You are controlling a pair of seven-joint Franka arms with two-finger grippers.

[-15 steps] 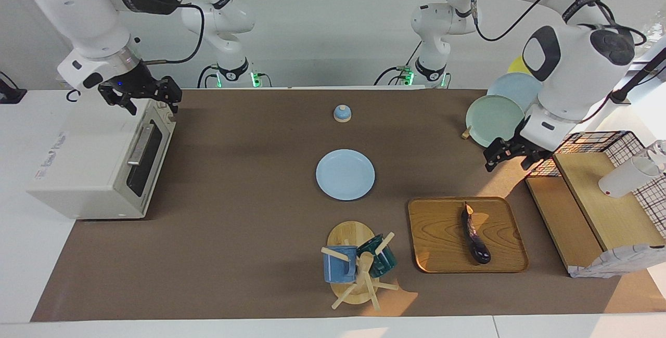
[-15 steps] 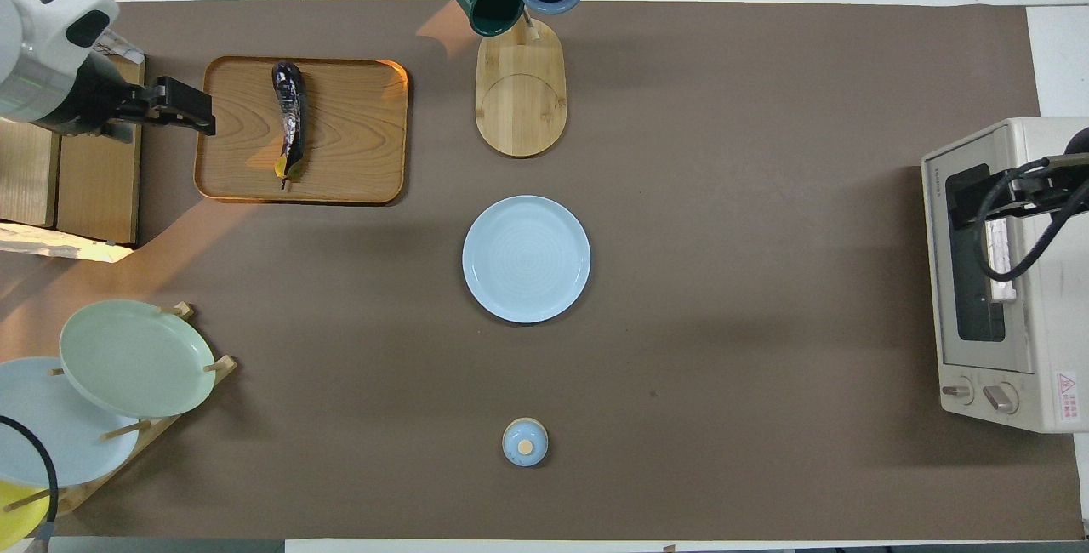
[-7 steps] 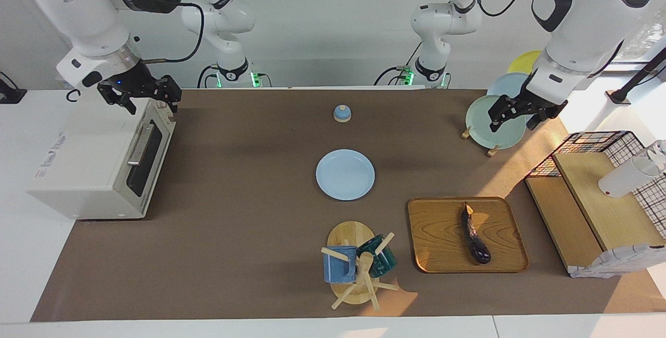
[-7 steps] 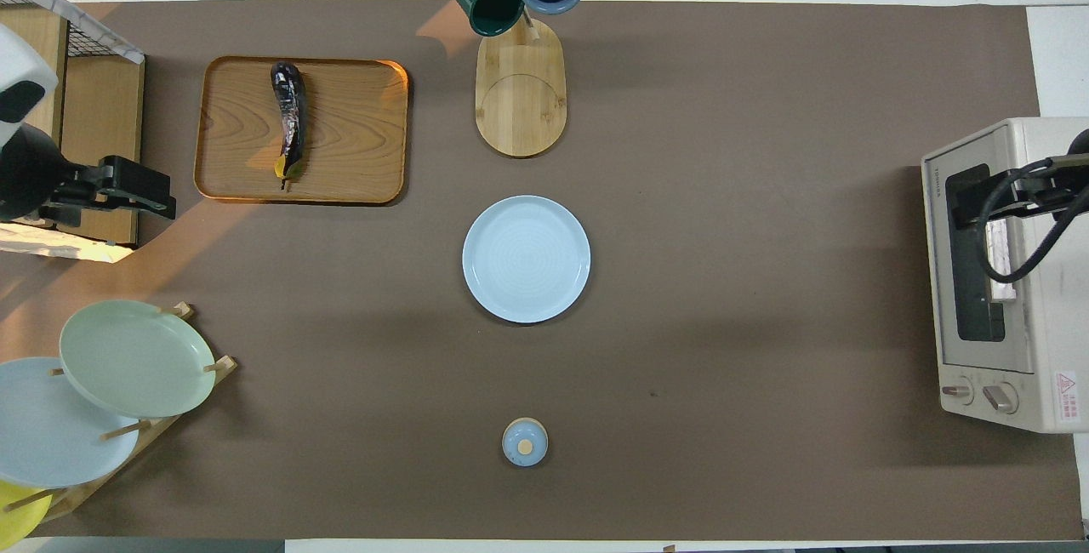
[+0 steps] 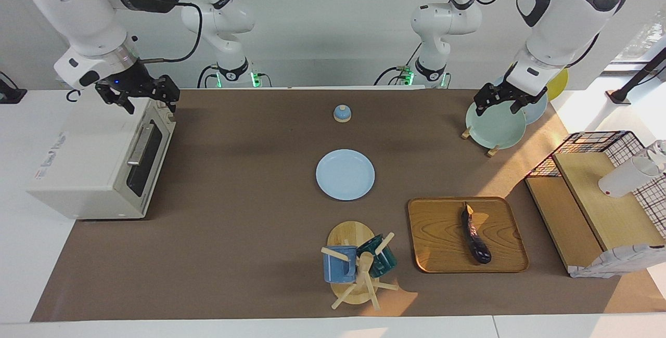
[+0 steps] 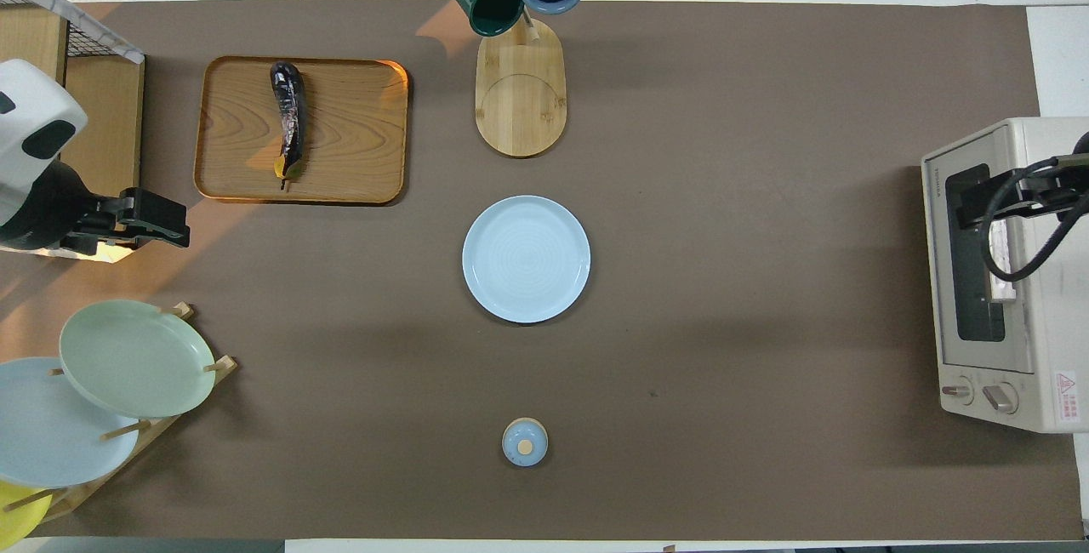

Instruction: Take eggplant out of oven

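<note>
The dark purple eggplant lies on a wooden tray, stem end toward the robots; it also shows in the overhead view. The white oven stands at the right arm's end of the table with its glass door shut. My right gripper hovers open and empty over the oven's top edge on the door side. My left gripper is raised, open and empty, between the wooden shelves and the green plate in the rack, well apart from the eggplant.
A light blue plate lies mid-table. A mug tree with two mugs stands beside the tray. A small blue lidded pot sits nearer the robots. A plate rack and a wire basket with wooden shelves are at the left arm's end.
My left gripper has risen and drawn back from beside the tray and wire basket to just short of the plate rack. The right gripper has hardly moved. The eggplant stays on the tray.
</note>
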